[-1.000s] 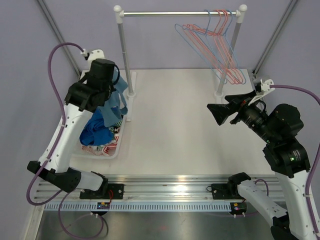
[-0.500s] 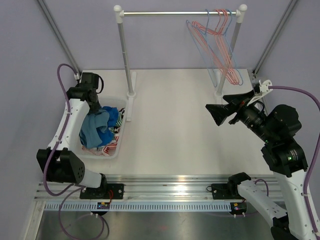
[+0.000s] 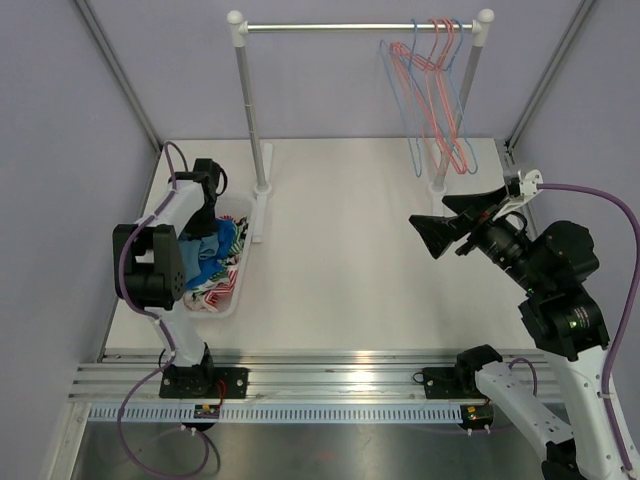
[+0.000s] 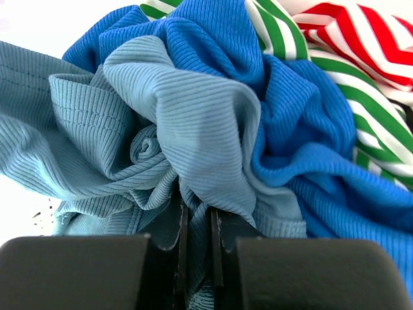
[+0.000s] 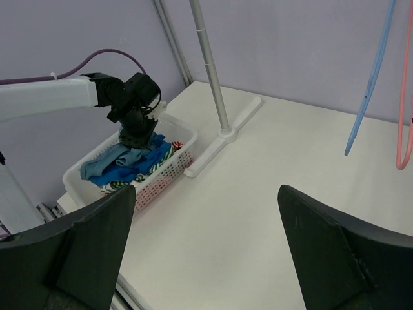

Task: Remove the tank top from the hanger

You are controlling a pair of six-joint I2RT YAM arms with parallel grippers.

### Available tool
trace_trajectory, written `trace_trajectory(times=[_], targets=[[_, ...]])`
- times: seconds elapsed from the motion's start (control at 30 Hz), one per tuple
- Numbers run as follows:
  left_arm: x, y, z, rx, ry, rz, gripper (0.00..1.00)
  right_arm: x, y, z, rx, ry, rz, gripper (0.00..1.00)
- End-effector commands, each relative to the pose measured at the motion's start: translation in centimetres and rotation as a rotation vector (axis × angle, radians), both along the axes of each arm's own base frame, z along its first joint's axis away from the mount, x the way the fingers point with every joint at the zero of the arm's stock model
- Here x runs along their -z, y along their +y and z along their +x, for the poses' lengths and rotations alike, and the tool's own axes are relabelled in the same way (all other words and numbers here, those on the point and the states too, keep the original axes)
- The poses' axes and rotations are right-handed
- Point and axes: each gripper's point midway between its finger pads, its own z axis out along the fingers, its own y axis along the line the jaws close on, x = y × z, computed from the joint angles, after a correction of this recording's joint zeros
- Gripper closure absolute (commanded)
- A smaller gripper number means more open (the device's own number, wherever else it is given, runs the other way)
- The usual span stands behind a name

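The left gripper (image 4: pixel 197 223) is nearly closed. Its two flat black fingers (image 4: pixel 182 232) stand a thin slit apart and pinch a fold of the tank top (image 4: pixel 187 110). The tank top is pale blue, finely ribbed knit, bunched into soft rolls and creases right above the fingers. It lies off any hanger, on top of the pile in the basket (image 3: pixel 232 300).

Pressed against its right side is a deeper blue cloth (image 4: pixel 303 129) of the same ribbed weave, also crumpled. Behind that lie a green-and-white striped cloth (image 4: pixel 335 77) and a red-and-white striped cloth (image 4: pixel 361 39), both smoother.

The basket is white plastic, rectangular, with slotted walls. It sits at the left edge of the bench (image 3: pixel 350 260), about midway between front and back. The left arm folds down into it from above.

Just beside the basket is the flat white foot of the rack (image 3: pixel 250 110), made of thin metal poles with a rail across the top along the far edge. At the rail's right end, near the far right corner, hang thin wire hangers (image 3: pixel 435 100), blue and pink, all bare.

The right gripper (image 5: pixel 206 200) is spread wide. Its broad, wedge-shaped black fingers hold nothing, and it hangs over the right side of the bench, well apart from the basket.
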Motion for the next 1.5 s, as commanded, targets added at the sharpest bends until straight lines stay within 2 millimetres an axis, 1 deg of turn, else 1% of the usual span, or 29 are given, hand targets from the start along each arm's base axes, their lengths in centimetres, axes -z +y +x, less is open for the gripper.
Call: trace_trajectory(times=[0.0, 0.1, 0.13, 0.2, 0.23, 0.27, 0.33, 0.37, 0.43, 0.47, 0.5, 0.53, 0.57, 0.6, 0.67, 0.7, 0.8, 0.9, 0.93, 0.97, 1.0, 1.03, 1.07, 1.1, 1.13, 1.3, 1.37, 1.4, 1.47], targets=[[7.2, -3.5, -3.0, -0.039, 0.155, -0.189, 1.00, -1.6, 0.3, -0.7, -0.031, -0.066, 0.037, 0.00], [5.3, -3.3, -1.9, -0.062, 0.076, -0.173, 1.00, -1.7, 0.1, -1.1, -0.024, -0.076, 0.024, 0.00], [3.4, -3.0, -1.2, -0.065, 0.003, -0.164, 0.99, -1.5, 0.0, -1.1, -0.020, -0.074, 0.013, 0.00], [1.2, -2.3, -0.4, -0.085, -0.078, -0.126, 0.90, -1.8, -0.3, -1.2, -0.012, -0.082, 0.007, 0.01], [-0.9, -1.8, 0.1, -0.094, -0.147, -0.111, 0.68, -1.7, -0.4, -1.3, -0.007, -0.082, 0.003, 0.01], [-1.9, -1.8, 0.3, -0.096, -0.183, -0.109, 0.54, -1.8, -0.4, -1.4, -0.008, -0.084, 0.004, 0.01], [-3.8, -1.7, 0.7, -0.100, -0.249, -0.110, 0.34, -1.9, -0.5, -1.4, -0.001, -0.083, 0.009, 0.01], [-5.4, -1.7, 0.7, -0.097, -0.301, -0.116, 0.21, -1.9, -0.5, -1.2, 0.005, -0.080, 0.007, 0.01], [-6.8, -1.9, 0.8, -0.087, -0.348, -0.129, 0.15, -1.4, -0.6, -0.7, 0.017, -0.053, -0.001, 0.01], [-8.5, -2.0, 0.8, -0.079, -0.398, -0.139, 0.14, -1.5, -0.6, -0.6, 0.022, -0.045, -0.002, 0.00], [-9.1, -2.1, 0.7, -0.072, -0.415, -0.144, 0.06, -1.2, -0.6, -0.5, 0.027, -0.026, -0.007, 0.01], [-10.0, -2.2, 0.7, -0.065, -0.444, -0.151, 0.02, -0.7, -0.7, 0.3, 0.044, 0.003, -0.013, 0.01], [-10.7, -2.4, 0.7, -0.059, -0.464, -0.161, 0.01, -0.8, -0.7, 0.4, 0.048, 0.008, -0.013, 0.00], [-12.2, -2.4, 0.4, -0.057, -0.507, -0.164, 0.01, -0.4, -0.9, 0.8, 0.065, 0.026, -0.019, 0.01], [-13.7, -2.4, 0.2, -0.046, -0.553, -0.168, 0.01, -0.2, -0.9, 1.4, 0.079, 0.049, -0.020, 0.01], [-15.1, -2.3, -0.2, -0.046, -0.598, -0.163, 0.01, 0.2, -0.9, 1.7, 0.085, 0.068, -0.029, 0.00], [-17.4, -2.0, -0.7, -0.046, -0.655, -0.151, 0.01, 0.1, -1.3, 2.0, 0.117, 0.085, -0.034, 0.00], [-20.4, -3.1, -1.6, 0.012, -0.735, -0.206, 0.01, 0.3, -2.4, 2.6, 0.189, 0.111, -0.039, 0.01], [-22.3, -4.1, -2.5, 0.059, -0.792, -0.229, 0.01, 0.5, -2.8, 2.6, 0.209, 0.119, -0.042, 0.00], [-23.2, -4.5, -3.1, 0.084, -0.821, -0.222, 0.01, 0.4, -3.3, 2.7, 0.236, 0.122, -0.046, 0.01], [-24.2, -4.7, -3.9, 0.106, -0.853, -0.204, 0.01, 1.1, -4.3, 2.8, 0.294, 0.152, -0.061, 0.00], [-25.8, -5.1, -5.3, 0.133, -0.911, -0.186, 0.01, 1.2, -4.8, 3.0, 0.324, 0.162, -0.072, 0.00], [-26.4, -5.2, -6.1, 0.147, -0.936, -0.180, 0.01, 1.5, -5.3, 3.1, 0.353, 0.179, -0.082, 0.01], [-26.6, -5.2, -7.0, 0.166, -0.941, -0.170, 0.01, 2.4, -6.6, 3.2, 0.427, 0.220, -0.106, 0.00], [-27.9, -5.1, -8.6, 0.178, -0.991, -0.161, 0.01, 2.4, -7.2, 3.1, 0.454, 0.226, -0.111, 0.01], [-28.9, -4.3, -13.2, 0.204, -1.056, -0.151, 0.01, 4.1, -11.2, 1.6, 0.642, 0.284, -0.185, 0.00], [-28.3, -4.7, -14.2, 0.229, -1.064, -0.173, 0.01, 4.7, -11.9, 1.0, 0.663, 0.297, -0.216, 0.01], [-28.5, -4.5, -15.3, 0.238, -1.096, -0.184, 0.01, 5.3, -12.2, 0.6, 0.668, 0.316, -0.244, 0.00], [-27.7, -4.5, -16.1, 0.248, -1.094, -0.192, 0.01, 5.6, -12.4, 0.1, 0.674, 0.326, -0.250, 0.01]])
